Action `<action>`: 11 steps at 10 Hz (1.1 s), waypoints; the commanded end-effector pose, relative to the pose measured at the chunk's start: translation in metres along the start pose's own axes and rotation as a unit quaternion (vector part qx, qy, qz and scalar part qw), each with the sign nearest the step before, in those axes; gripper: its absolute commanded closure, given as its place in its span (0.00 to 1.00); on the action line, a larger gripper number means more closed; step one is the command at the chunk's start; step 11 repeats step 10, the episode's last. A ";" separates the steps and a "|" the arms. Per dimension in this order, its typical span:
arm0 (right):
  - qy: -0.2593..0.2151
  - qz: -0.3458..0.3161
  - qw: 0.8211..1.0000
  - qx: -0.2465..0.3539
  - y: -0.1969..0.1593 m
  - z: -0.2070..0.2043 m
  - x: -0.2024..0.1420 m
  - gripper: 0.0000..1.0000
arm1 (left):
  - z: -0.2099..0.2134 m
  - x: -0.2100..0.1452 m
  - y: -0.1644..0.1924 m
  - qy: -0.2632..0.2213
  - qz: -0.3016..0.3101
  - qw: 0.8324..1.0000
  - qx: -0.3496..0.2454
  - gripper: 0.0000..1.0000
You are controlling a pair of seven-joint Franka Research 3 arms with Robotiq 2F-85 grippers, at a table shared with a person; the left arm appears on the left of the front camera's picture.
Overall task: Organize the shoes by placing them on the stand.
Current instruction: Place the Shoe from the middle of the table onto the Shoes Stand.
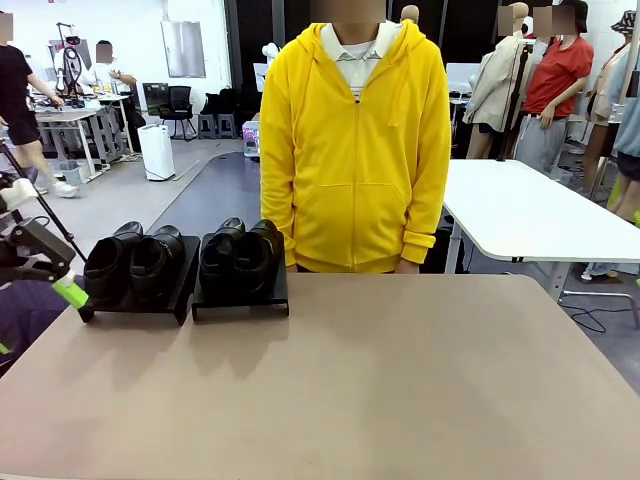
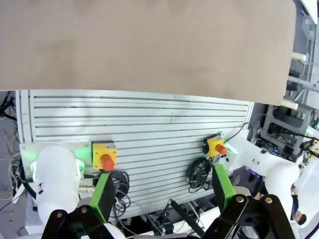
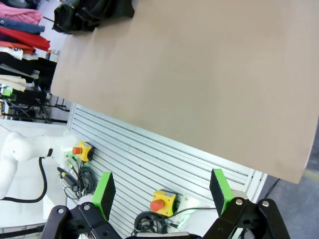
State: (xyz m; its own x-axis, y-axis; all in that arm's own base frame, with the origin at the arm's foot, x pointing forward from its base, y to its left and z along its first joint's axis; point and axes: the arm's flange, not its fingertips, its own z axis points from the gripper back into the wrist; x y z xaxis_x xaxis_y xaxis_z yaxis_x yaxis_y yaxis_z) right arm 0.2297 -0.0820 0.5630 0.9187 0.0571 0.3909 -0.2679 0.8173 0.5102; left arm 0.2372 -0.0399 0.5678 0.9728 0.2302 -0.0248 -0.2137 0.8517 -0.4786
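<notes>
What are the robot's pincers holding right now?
Nothing. The left pincer and right pincer are both open and empty, and all four shoes sit on the stands.

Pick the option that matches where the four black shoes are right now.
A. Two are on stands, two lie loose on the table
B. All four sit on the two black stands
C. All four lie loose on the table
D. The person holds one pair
B: in the front view, one pair of shoes rests on the left stand and the other pair on the right stand.
</notes>
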 end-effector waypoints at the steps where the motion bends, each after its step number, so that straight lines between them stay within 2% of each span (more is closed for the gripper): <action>1: 0.002 0.011 1.000 -0.001 -0.002 0.005 0.000 0.00 | 0.004 0.004 -0.003 0.009 -0.005 1.000 -0.006 0.00; 11: 0.002 0.011 1.000 -0.001 -0.002 0.005 0.000 0.00 | 0.004 0.004 -0.003 0.009 -0.005 1.000 -0.006 0.00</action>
